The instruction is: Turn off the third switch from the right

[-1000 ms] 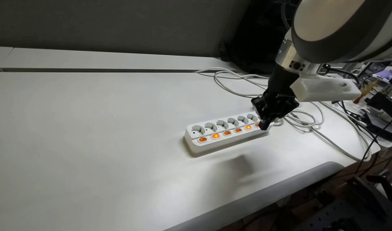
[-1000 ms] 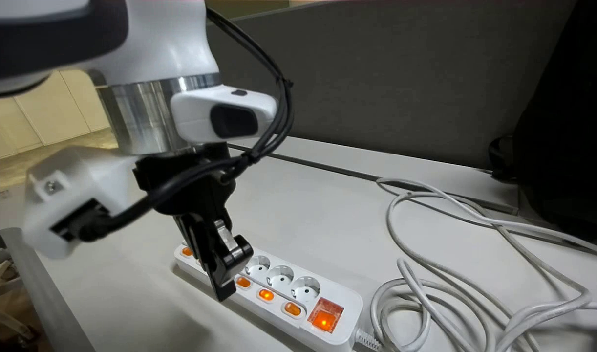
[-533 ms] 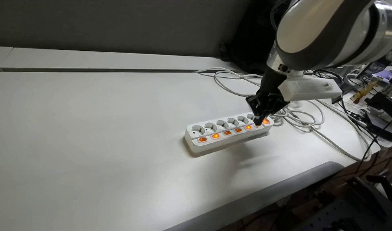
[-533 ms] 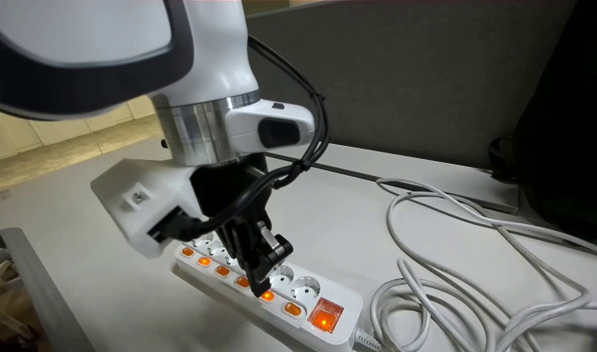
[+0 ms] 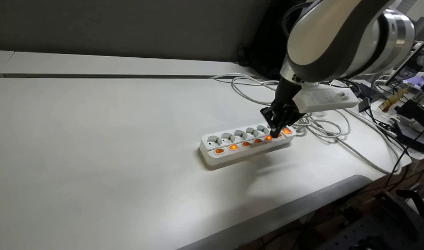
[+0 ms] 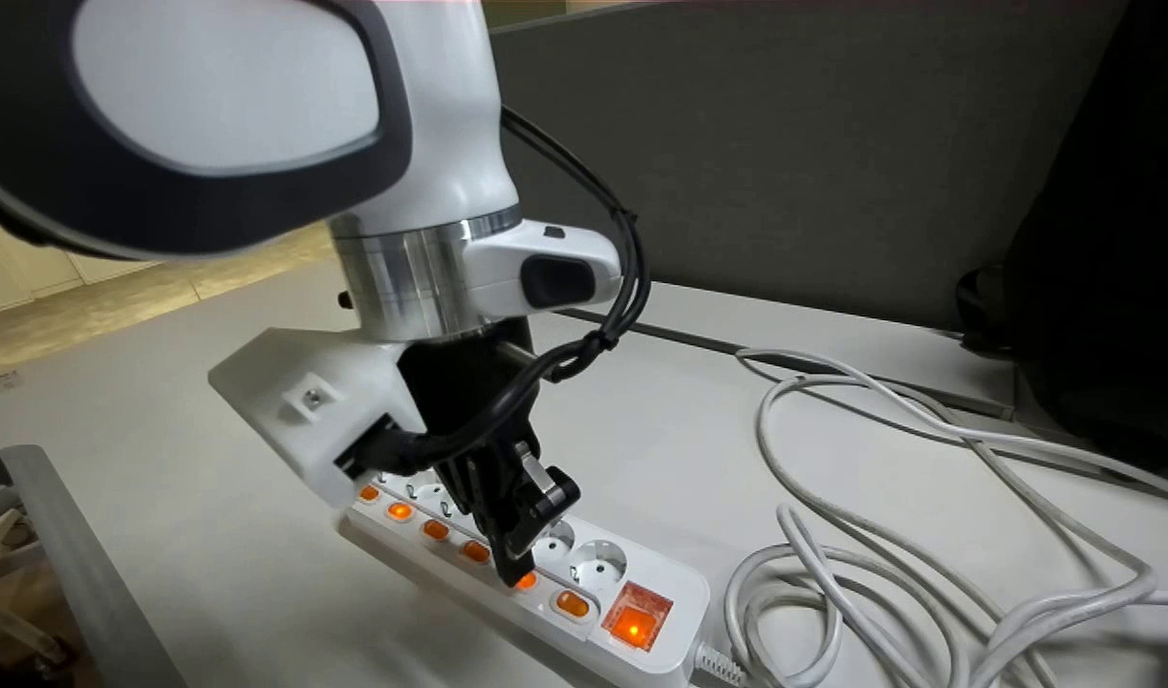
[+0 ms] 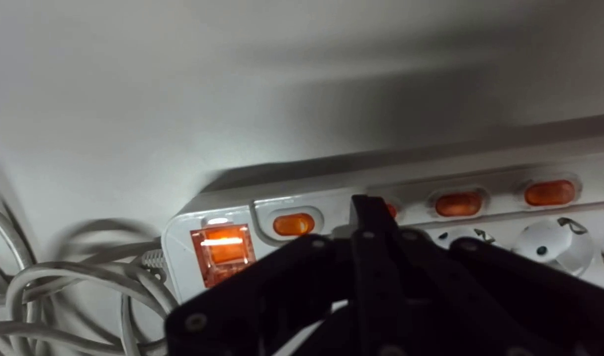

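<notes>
a smooth, rounded white robot arm is wearing broad dark trim around a pale oval panel. a polished silver metal collar is gleaming. slim, bundled black cables are running past a glossy white pod bearing a rounded black pad. an angular matte-white plastic housing is showing one small screw. round grey screw heads are dotting the black, jointed gripper.

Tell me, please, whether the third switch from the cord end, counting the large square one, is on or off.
On, it seems: the third switch glows bright orange in both exterior views, while the fourth switch looks dull.
</notes>
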`<action>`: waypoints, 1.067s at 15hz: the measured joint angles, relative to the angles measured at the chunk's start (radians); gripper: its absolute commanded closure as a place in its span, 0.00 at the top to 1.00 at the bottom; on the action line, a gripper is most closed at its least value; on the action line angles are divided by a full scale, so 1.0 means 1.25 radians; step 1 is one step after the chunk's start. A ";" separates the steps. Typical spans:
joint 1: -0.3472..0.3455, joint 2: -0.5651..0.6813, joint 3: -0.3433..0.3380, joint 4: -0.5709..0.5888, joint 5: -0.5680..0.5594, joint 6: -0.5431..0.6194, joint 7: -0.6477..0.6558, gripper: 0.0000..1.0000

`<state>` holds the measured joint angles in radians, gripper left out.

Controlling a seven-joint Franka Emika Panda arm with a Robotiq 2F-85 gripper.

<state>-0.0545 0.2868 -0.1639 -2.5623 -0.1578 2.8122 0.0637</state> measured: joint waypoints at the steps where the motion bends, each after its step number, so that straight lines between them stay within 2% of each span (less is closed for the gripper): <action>1: 0.002 0.004 -0.001 0.000 0.000 0.000 0.000 0.00; 16: 0.002 0.019 -0.004 0.001 0.037 -0.002 0.000 0.00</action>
<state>-0.0519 0.3103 -0.1689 -2.5608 -0.1114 2.8096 0.0635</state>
